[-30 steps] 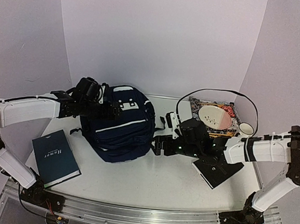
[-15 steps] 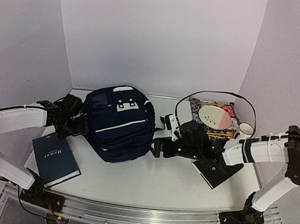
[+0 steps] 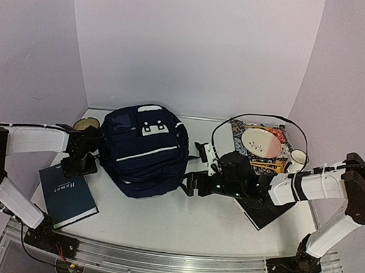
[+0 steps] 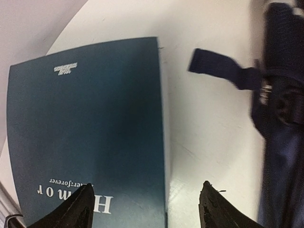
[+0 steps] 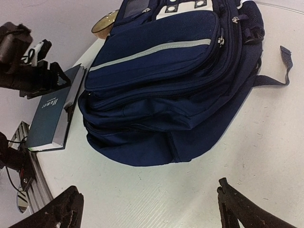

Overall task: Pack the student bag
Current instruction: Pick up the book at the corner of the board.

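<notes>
One student bag (image 3: 144,152), one book (image 3: 67,194) (teal); left gripper (image 4: 147,190) and right gripper (image 5: 148,187) gape empty.

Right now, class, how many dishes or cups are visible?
3: a tan bowl left of the student bag, a plate on the patterned book back right, a white mug beside that book. More could hide behind the bag.

- Bench (image 3: 182,222): white, flat top, pale lilac walls (image 3: 196,43) behind and at both sides.
- Hardcover book (image 3: 68,195): dark teal with white title lettering, lying flat and cover up at the near left.
- Bowl (image 3: 86,124): small, tan, far left.
- Patterned book or mat (image 3: 285,135): flat, far right, carrying a pink-and-white plate (image 3: 261,143).
- Mug (image 3: 296,159): white, just beside that mat's right edge.
- Flat panel (image 3: 262,213): black, lying askew, near right.
- Cable (image 3: 260,115): black, arching over the plate.
</notes>
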Controlling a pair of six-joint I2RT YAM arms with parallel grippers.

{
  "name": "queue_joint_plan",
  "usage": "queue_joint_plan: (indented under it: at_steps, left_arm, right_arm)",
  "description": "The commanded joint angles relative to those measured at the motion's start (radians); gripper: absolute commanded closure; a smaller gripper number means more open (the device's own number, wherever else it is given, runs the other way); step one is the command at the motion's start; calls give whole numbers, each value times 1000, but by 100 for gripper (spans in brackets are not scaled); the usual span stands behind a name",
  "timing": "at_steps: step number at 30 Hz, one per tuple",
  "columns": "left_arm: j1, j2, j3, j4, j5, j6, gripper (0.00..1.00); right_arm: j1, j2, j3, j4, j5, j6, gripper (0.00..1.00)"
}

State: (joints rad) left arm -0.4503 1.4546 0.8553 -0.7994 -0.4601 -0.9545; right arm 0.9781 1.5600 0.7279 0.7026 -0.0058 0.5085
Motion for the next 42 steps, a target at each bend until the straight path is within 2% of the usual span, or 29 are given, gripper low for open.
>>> queue_joint_plan:
  at_steps: [1,10,17,19,21,31,42]
  left_arm:
    - [2,137,83,-114,-97,-101,29]
    - [2,223,97,-157,-106,-165,50]
    - [1,188,106,-160,-66,-151,82]
    - [1,146,107,-159,-49,-150,95]
    - [1,100,114,-157,-28,-147,100]
    - [-1,-135,216,-168,66,-109,100]
    - [-3,-224,327,-164,147,-112,100]
  right_arm:
    - [7,14,-24,84,-57,2,2]
    - [5,-15,-63,122,-65,2,2]
    - [6,-34,-74,130,-58,7,2]
    - [6,-37,-72,133,-61,8,2]
    - [6,-34,-66,134,-67,9,2]
    - [7,-4,-31,169,-175,7,2]
    - [55,99,70,301,-277,-63,2]
